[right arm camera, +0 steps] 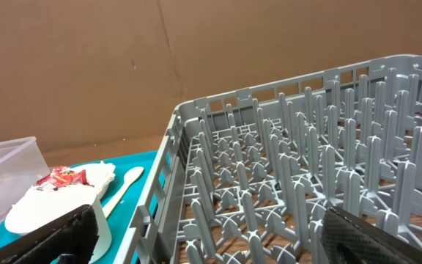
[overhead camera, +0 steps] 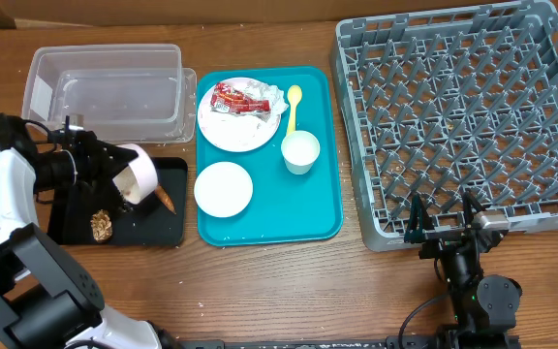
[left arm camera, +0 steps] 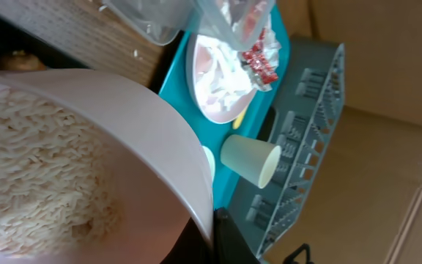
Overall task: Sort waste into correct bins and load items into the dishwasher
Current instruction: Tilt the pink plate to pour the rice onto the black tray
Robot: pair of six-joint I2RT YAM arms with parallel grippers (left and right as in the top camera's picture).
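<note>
My left gripper is shut on the rim of a small white bowl, tilted over the black tray. The left wrist view shows white rice inside the bowl. A carrot stick and a brown food chunk lie in the black tray. The plate carries a red-and-white wrapper and napkins. A yellow spoon, a cup and a second bowl sit on the teal tray. My right gripper is open and empty at the front edge of the dish rack.
The clear tub stands empty behind the black tray. The teal tray lies between the bins and the rack. The right wrist view shows the rack's pegs, the spoon and a cardboard wall behind.
</note>
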